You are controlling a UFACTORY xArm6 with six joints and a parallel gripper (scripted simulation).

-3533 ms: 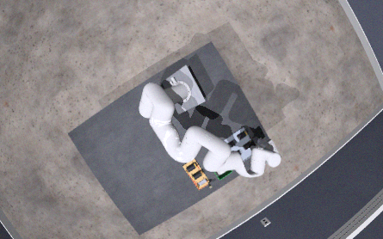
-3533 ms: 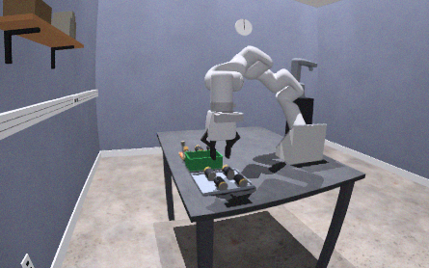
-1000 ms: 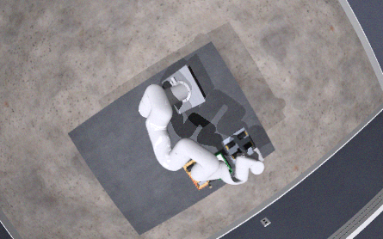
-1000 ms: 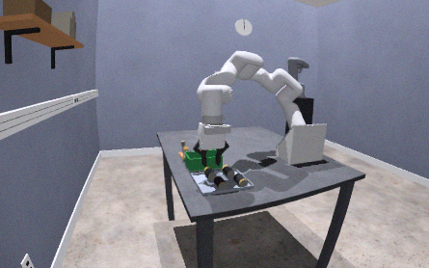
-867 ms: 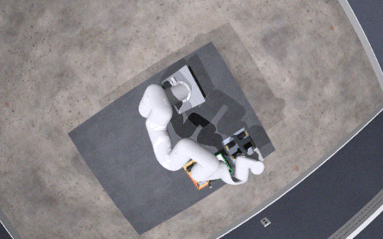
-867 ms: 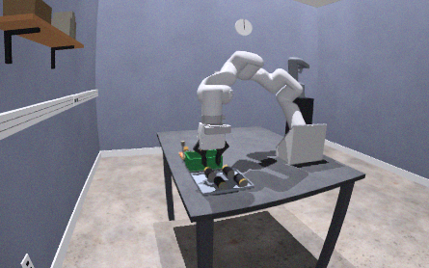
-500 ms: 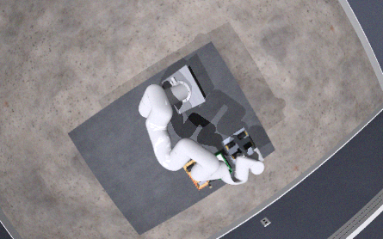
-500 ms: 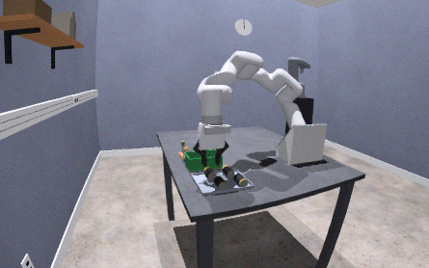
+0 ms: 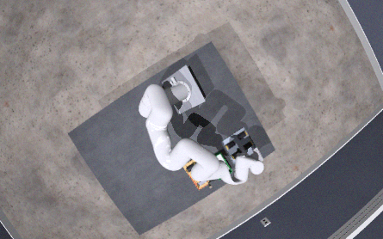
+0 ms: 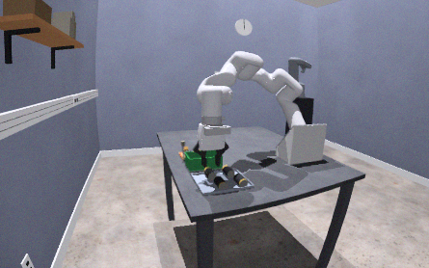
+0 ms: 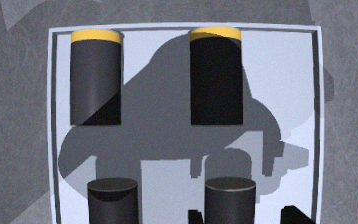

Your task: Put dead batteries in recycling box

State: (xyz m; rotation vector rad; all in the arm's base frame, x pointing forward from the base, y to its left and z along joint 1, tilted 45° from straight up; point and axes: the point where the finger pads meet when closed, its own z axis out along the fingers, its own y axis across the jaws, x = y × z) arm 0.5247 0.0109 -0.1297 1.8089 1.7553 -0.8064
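Note:
The pale tray (image 9: 233, 136) (image 10: 201, 185) (image 11: 280, 65) holds dark batteries in two rows. In the wrist view, two with yellow ends, a left one (image 11: 95, 80) and a right one (image 11: 216, 82), lie at the top; a lower left one (image 11: 112, 207) and a lower right one (image 11: 225, 207) show plain grey ends. My gripper (image 10: 212, 163) (image 11: 245, 216) is open and empty, pointing down, its fingertips either side of the lower right battery in the wrist view; their height is unclear. The green recycling box (image 10: 194, 161) stands behind the tray. The bulb's state cannot be told.
An orange-edged object (image 9: 200, 186) (image 10: 181, 155), perhaps the holder unit, stands beside the green box, partly hidden by the arm. The arm's pale base block (image 10: 306, 145) stands across the table (image 10: 265, 190). The tray lies near a table edge.

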